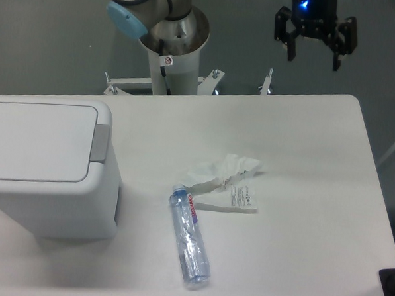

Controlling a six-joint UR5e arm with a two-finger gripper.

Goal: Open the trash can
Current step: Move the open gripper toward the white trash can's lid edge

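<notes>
Overhead, white table [304, 140] — grey floor [51, 41] beyond, perhaps concrete.

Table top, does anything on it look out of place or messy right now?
Yes. A clear plastic bottle lies on its side near the front edge, and a crumpled white wrapper sits loose beside its cap end. Both look like litter left out beside the trash can, whose lid is shut.

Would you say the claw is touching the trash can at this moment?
Apart. The fixed camera shows the claw open, high above the table's far edge, far from the trash can.
</notes>
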